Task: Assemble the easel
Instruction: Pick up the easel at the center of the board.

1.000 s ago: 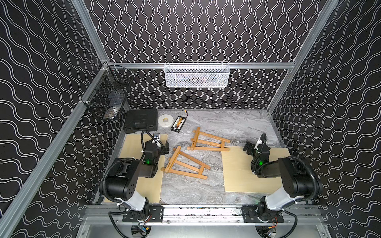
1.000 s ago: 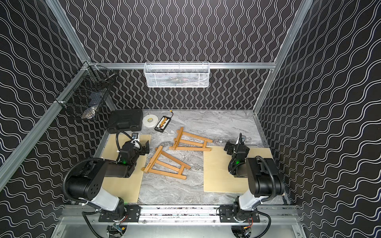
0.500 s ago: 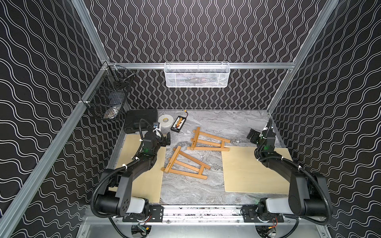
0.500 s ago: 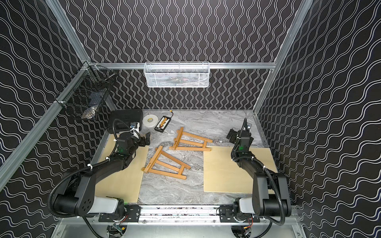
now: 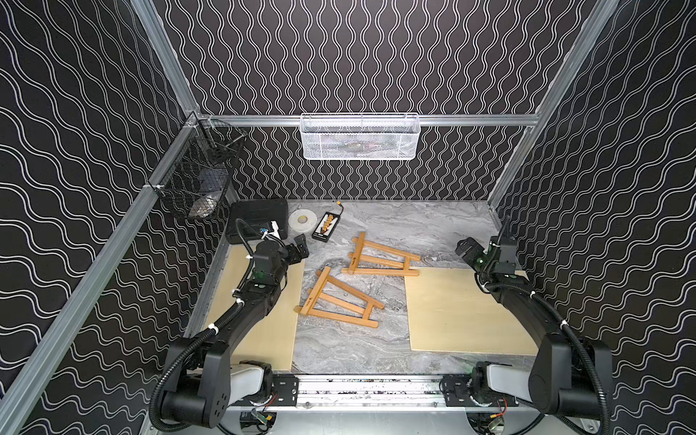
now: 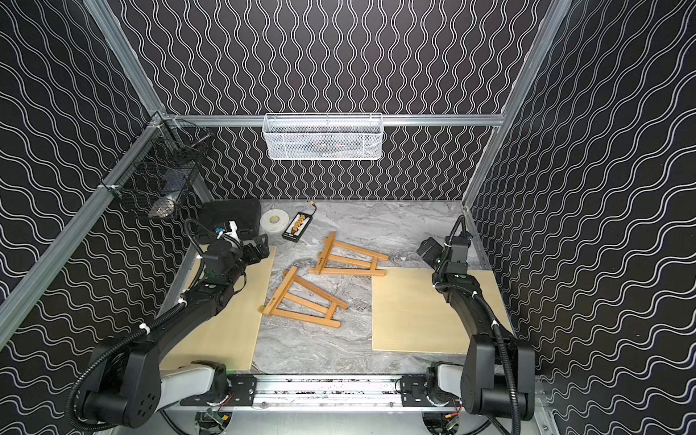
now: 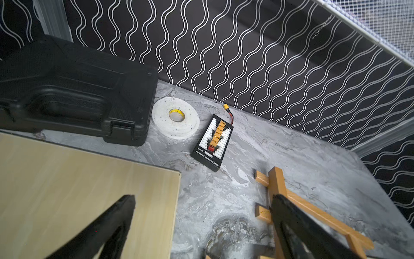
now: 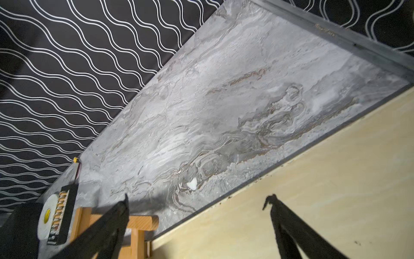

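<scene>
Raised both grippers from a second earlier's folded poses; brought the left gripper near the charging board, held the right gripper well apart from it, both spread wide, empty. Left the far easel frame near that board, the near easel frame beyond. Would risk shoving loose frames askew on a low approach. Could make out joints from above; caught only frame ends from the wrists.

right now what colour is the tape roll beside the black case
White with a yellow core; the tape roll shows best in the left wrist view.
</scene>
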`<state>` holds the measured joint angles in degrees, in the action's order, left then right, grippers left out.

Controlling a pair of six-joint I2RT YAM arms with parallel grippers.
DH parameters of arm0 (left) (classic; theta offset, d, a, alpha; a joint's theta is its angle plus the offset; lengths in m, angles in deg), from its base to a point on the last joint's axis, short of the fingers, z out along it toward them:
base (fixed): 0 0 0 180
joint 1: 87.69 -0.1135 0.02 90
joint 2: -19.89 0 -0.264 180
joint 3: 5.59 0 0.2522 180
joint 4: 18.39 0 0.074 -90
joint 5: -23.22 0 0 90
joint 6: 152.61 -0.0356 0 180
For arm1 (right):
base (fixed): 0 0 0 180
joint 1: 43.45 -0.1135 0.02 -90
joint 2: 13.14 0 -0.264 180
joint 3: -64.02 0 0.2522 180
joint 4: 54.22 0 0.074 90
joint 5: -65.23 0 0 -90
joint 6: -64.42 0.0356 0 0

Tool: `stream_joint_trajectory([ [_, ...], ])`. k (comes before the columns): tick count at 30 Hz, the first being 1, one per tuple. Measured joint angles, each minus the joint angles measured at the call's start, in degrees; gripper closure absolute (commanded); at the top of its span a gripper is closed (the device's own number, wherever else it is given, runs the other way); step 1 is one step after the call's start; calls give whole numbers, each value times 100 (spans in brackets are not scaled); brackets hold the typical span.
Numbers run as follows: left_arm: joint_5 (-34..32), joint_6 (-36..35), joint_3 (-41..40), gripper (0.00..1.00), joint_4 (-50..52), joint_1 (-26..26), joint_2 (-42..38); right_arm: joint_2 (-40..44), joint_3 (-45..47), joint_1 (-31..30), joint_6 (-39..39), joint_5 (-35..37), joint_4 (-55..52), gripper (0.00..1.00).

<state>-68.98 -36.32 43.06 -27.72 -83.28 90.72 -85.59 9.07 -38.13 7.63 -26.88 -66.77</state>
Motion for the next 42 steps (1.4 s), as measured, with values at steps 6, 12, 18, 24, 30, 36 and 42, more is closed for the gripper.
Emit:
stream_joint_trajectory([
  [6, 181, 129, 85, 1, 396, 396, -11, 168, 118, -170, 358, -748, -205, 0],
  [12, 289, -98, 203, 1, 656, 1191, -11, 225, 138, -767, 520, -1128, -452, 0],
  [18, 643, -667, 595, 1, 901, 1906, 337, 450, 188, -1250, 577, -1333, -741, 0],
  [24, 791, -1488, 1123, 3, 1204, 2503, 861, 522, 476, -1488, 636, -1766, -833, 0],
  [30, 1084, -2236, 1679, 6, 1438, 2892, 1532, 581, 857, -1593, 660, -2227, -706, 0],
  [36, 1294, -2955, 2232, 10, 1781, 3119, 2236, 883, 1097, -1609, 623, -2352, -437, 0],
  [42, 1537, -3515, 2898, 18, 2118, 3182, 2992, 1106, 1300, -1609, 621, -2343, -192, 0],
])
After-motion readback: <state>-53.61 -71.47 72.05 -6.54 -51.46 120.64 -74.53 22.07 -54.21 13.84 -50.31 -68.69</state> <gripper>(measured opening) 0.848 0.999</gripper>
